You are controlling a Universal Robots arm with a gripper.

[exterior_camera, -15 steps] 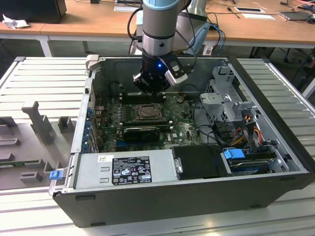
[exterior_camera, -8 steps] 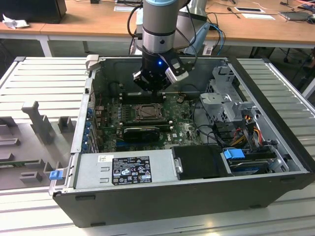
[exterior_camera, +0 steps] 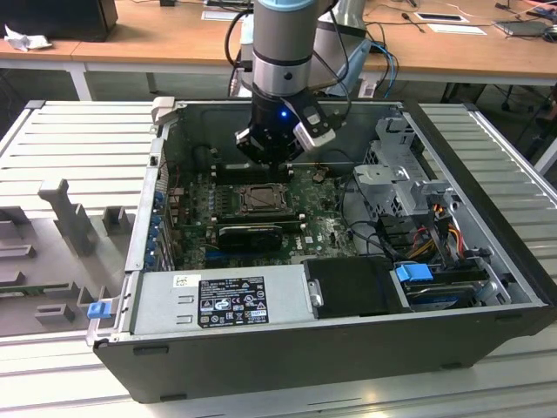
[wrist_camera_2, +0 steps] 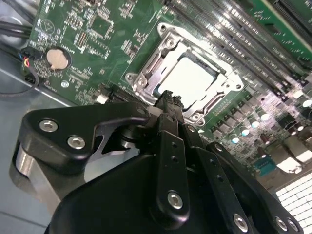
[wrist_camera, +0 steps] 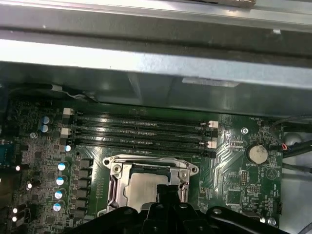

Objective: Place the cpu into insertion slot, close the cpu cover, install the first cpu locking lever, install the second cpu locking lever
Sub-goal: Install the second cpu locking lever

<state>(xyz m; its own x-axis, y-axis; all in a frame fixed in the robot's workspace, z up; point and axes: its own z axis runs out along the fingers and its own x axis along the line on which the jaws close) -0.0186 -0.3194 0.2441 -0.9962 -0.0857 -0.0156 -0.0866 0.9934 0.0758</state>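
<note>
The cpu (wrist_camera_2: 187,80) lies flat in the insertion slot (wrist_camera_2: 229,90), its pale metal top showing through the square window of the cpu cover (wrist_camera_2: 146,73). The cover appears folded down around the chip, so the chip looks seated and framed; whether the locking levers are latched I cannot tell. In the first wrist view the same chip (wrist_camera: 141,187) sits inside the silver frame (wrist_camera: 113,168), with memory slots (wrist_camera: 141,129) running just beyond the socket toward the case wall.

The hand (wrist_camera_2: 168,100) hangs just above the socket's near edge, its black fingertips drawn narrow together with nothing visible between them, which looks suited to pressing or hooking a thin part, not carrying one.

In the exterior view the hand (exterior_camera: 271,150) stands over the socket (exterior_camera: 259,198), near the middle of the motherboard (exterior_camera: 326,228) inside the open computer case (exterior_camera: 487,326). Room is tight: a black heatsink bar (exterior_camera: 251,233) lies just beside the socket, the grey power supply (exterior_camera: 222,300) fills the case's near edge, and a drive cage (exterior_camera: 402,178) and cables crowd the exterior view's right.
</note>
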